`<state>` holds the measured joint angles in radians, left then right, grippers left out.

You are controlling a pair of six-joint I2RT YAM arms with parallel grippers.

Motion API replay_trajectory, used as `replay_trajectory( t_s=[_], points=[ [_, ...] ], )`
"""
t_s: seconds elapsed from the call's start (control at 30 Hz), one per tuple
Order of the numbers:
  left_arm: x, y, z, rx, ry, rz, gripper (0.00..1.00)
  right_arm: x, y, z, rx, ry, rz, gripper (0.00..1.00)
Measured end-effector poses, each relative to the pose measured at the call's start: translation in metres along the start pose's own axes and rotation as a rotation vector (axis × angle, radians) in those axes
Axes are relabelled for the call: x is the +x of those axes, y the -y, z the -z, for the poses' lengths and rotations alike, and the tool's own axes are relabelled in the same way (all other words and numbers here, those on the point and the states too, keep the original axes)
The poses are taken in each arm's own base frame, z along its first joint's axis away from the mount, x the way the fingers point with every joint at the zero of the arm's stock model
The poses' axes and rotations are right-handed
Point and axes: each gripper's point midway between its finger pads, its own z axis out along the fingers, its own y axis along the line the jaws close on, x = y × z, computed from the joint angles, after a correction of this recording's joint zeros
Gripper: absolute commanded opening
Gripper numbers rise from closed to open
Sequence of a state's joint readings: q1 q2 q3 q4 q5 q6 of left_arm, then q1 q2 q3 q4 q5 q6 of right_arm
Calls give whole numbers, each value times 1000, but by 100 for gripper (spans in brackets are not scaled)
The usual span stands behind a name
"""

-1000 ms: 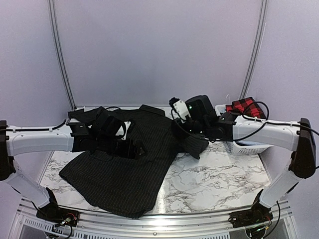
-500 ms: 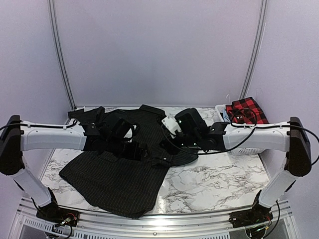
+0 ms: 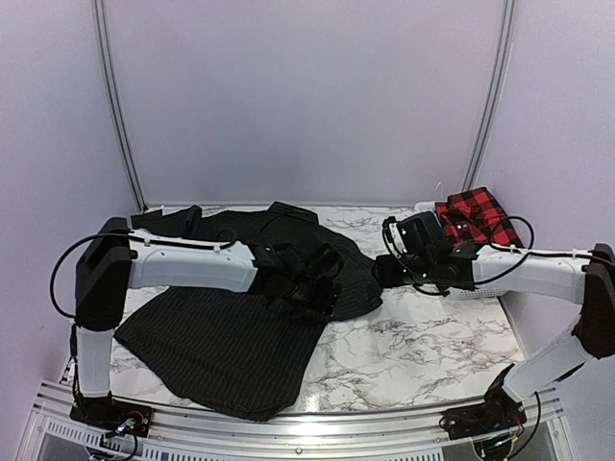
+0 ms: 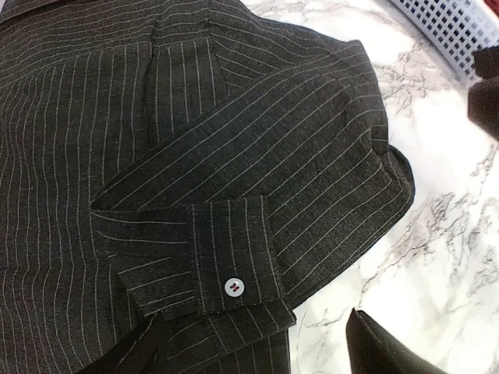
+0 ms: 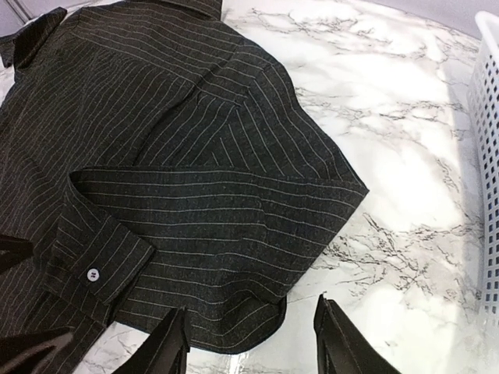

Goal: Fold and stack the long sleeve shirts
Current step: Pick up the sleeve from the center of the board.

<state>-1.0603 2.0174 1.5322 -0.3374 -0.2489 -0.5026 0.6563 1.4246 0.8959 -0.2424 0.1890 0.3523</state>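
**Black pinstriped shirt [image 3: 231, 336]: sleeve laid over, grip let go**

The right tool [image 5: 249, 343] now stands with its fingers apart and nothing between them. It has drawn back toward the basket side and hangs low over the shirt's folded edge. A second ago it held the sleeve [image 5: 218, 202] bunched up near the basket. That sleeve now lies flat across the shirt's front, with its buttoned cuff [image 4: 210, 253] resting on the body.

The left tool [image 4: 257, 351], also spread and holding nothing, has swung in from the far side and hovers just over that cuff.

By my reading, one sleeve fold is done. The other sleeve and the body folds are still to come.

The shirt lies spread on the marble desk [image 3: 413, 336]. To its right is the white lattice basket [image 4: 448, 27], with the red-and-black checked shirt [image 3: 476, 213] heaped on it, unfolded.
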Motion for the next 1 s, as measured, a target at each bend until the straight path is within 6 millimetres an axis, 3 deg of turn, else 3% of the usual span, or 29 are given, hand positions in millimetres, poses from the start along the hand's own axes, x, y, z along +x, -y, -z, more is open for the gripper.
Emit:
replay_trajectory(
  t_s=[0.17, 0.33, 0.47, 0.67, 0.9, 1.0],
  points=[
    [8, 13, -25, -88, -14, -74, 75, 0, 2, 8, -4, 14, -35, 50],
    [21, 10, -47, -146, -53, -112, 73, 2, 4, 10, -1, 14, -50, 50],
    [29, 8, -60, -169, -79, -134, 65, 7, 6, 10, 4, 5, -54, 50],
    [31, 4, -66, -194, -84, -149, 45, 6, 8, 14, 8, 15, -68, 50],
    [28, 3, -66, -206, -77, -159, 4, 6, 10, 20, 6, 30, -89, 51],
    [26, 2, -65, -209, -74, -165, 0, 6, 10, 19, 5, 32, -106, 51]
  ],
)
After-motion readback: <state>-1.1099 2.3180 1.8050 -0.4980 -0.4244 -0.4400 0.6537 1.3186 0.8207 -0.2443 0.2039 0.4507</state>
